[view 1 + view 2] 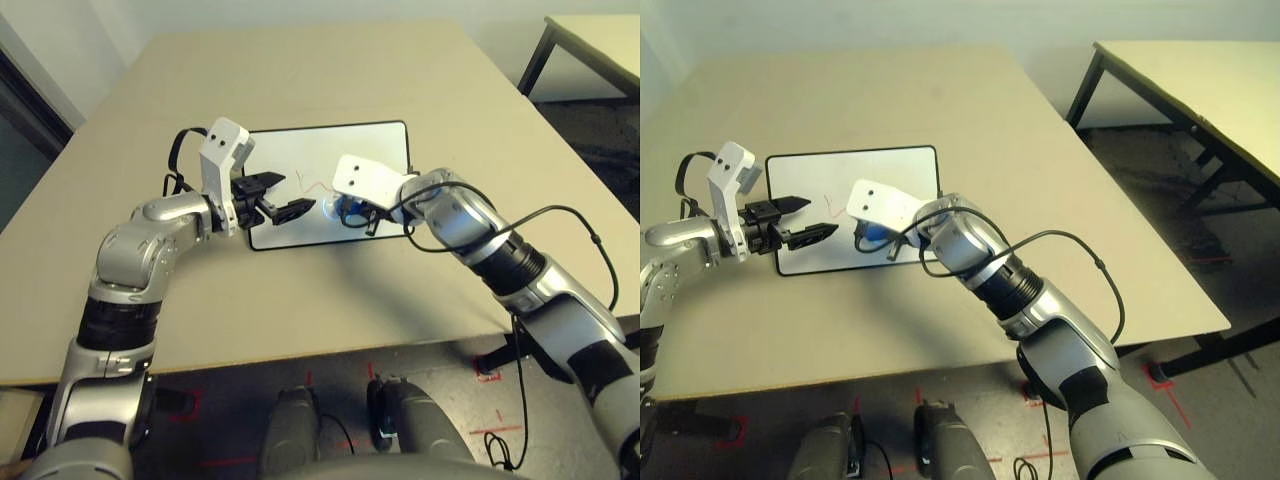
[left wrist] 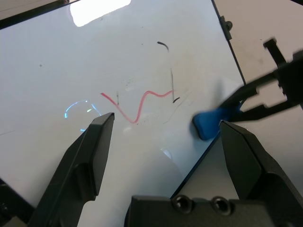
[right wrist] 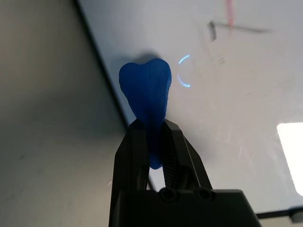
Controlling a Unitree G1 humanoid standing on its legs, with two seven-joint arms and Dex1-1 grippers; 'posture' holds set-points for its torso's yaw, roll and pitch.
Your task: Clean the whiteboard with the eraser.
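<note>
Here's the right gripper (image 3: 150, 125), clamped on the pinched-waist blue eraser (image 3: 147, 90); left gripper (image 2: 166, 124) wide open, red squiggle (image 2: 137, 113) marking the glossy whiteboard (image 2: 142, 61)!

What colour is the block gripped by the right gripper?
The eraser is plain blue, seen best in the right wrist view.

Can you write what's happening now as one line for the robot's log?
right gripper: jaws shut on blue eraser | left gripper: jaws open, empty | whiteboard: red scribble unwiped
</note>
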